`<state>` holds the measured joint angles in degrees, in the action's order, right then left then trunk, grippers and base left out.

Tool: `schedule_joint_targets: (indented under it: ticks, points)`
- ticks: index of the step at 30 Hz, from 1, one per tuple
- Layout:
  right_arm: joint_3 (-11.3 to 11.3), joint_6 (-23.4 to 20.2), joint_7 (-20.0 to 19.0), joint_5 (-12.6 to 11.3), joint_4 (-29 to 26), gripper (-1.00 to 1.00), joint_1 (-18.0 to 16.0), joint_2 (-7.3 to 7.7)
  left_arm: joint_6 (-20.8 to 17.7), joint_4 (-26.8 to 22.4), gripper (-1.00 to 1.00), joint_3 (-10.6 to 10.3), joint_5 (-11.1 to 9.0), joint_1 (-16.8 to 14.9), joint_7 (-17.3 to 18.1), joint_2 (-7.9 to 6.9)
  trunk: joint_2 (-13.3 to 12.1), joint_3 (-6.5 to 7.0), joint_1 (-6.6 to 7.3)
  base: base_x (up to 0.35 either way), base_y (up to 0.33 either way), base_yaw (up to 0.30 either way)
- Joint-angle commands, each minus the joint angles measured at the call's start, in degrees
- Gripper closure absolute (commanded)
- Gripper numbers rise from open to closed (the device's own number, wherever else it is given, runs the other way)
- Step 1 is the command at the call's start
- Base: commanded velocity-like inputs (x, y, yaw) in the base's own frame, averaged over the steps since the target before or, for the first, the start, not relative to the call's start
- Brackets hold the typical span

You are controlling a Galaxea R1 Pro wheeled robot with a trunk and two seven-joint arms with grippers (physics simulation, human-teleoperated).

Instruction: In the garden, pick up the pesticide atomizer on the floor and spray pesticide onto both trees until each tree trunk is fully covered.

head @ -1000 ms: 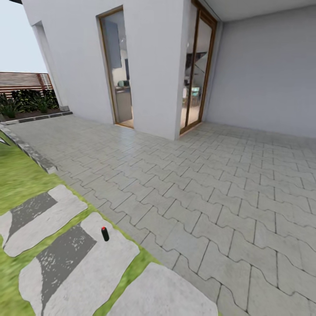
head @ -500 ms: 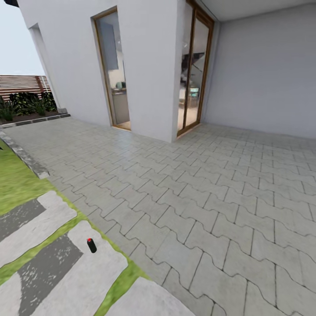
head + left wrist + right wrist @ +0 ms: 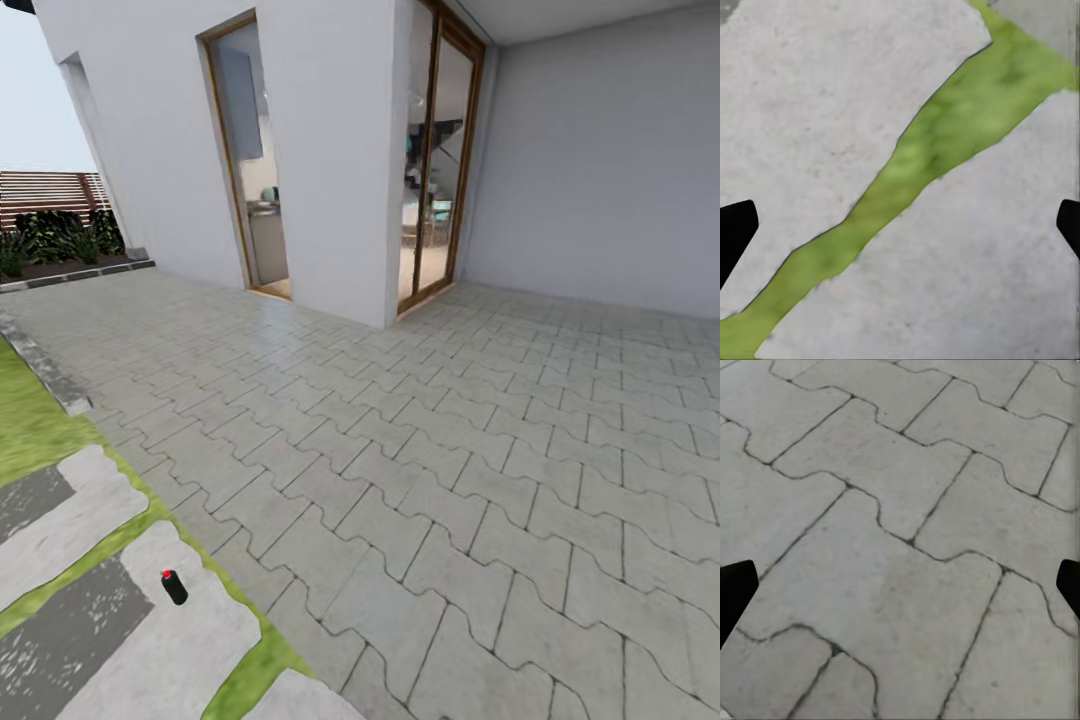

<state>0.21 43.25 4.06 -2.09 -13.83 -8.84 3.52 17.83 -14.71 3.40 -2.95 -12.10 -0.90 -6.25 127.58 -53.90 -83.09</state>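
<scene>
The pesticide atomizer (image 3: 174, 587) stands upright on a stepping slab (image 3: 190, 640), near left, not between either end effector's wide-spread, empty fingertips (image 3: 735, 232) (image 3: 735, 592). The camera has shifted; it now appears lower-left.

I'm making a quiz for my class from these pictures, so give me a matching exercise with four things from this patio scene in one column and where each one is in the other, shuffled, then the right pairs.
Things:
1. small black bottle with a red tip
2. reddish-brown slatted wooden fence
3. wood-framed glass door
4. strip of green grass

Places:
A. set in the white house wall
B. between two pale stepping slabs
C. standing on a pale grey stepping slab
D. far off, behind dark green plants

Pairs: 1-C, 2-D, 3-A, 4-B
</scene>
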Motion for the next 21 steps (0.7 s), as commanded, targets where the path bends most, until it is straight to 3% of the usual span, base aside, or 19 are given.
schedule_joint_targets:
  ticks: [1, 7, 21]
  points:
    - [0.05, 0.15, -0.01, -0.20, 0.03, -1.00, -0.03, -0.02, 0.18, 0.04, -1.00, 0.03, -0.30, -0.03, 0.02, 0.00, 0.02, -0.05, -0.01, 0.229, -0.214, 0.073]
    - [0.05, 0.16, -0.01, -0.20, 0.03, -1.00, -0.04, -0.05, 0.18, 0.05, -1.00, 0.03, -0.30, -0.03, 0.02, 0.01, 0.02, -0.05, -0.01, 0.229, -0.214, 0.171]
    - [0.06, 0.16, -0.01, -0.20, 0.03, -1.00, -0.02, -0.09, 0.18, 0.09, -1.00, 0.03, -0.30, -0.03, 0.02, 0.01, 0.02, -0.05, -0.01, 0.229, -0.214, 0.268]
